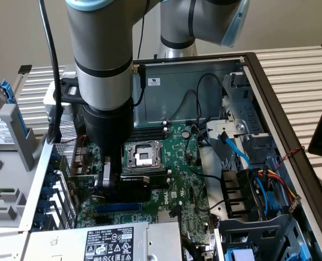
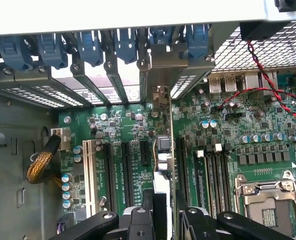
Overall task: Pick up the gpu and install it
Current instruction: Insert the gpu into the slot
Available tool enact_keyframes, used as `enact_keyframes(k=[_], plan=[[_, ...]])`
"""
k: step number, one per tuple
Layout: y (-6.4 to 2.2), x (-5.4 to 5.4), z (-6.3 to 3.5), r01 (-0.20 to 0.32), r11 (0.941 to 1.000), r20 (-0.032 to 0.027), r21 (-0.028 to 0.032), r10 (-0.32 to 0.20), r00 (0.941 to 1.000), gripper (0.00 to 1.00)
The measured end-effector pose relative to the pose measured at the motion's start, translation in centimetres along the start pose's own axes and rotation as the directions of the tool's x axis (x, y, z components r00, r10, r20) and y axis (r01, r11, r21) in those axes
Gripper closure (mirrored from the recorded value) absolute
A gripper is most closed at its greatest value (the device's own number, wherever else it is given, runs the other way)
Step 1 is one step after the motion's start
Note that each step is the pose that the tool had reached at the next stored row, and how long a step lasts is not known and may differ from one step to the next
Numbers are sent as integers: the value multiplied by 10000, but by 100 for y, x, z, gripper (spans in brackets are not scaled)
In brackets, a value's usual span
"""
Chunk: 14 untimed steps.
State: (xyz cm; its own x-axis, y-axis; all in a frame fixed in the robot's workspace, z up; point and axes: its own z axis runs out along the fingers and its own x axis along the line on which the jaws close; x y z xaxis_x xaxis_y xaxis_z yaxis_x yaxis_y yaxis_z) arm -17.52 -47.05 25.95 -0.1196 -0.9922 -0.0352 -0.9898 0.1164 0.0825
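- My one gripper (image 2: 160, 212) is nearest, jaws clamped on either side of the single gpu (image 2: 163, 147).
- The gpu stands upright and edge-on over the one motherboard (image 2: 223, 150), in line with the black slots. I can't tell whether it's seated.
- One white slot (image 2: 90, 172) and one CPU socket (image 2: 268, 200) flank it, well apart.
- Farthest, its silver bracket (image 2: 165, 60) meets the case's rear wall.

Clad in silver-grey on cyl. arm (image 1: 104, 49) segs w/ pale-blue joint caps (image 1: 234, 27), black wrist collar (image 1: 107, 128) + black cable (image 1: 49, 54) alongside, black gripper (image 2: 164, 210) links w/ silver screws (image 2: 107, 216).
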Motion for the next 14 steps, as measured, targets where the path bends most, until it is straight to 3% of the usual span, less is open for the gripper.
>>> enact_keyframes(k=[14], plan=[[-3, 32, -1, -2, 10000, -4, -17, 2, 10000, 73]])
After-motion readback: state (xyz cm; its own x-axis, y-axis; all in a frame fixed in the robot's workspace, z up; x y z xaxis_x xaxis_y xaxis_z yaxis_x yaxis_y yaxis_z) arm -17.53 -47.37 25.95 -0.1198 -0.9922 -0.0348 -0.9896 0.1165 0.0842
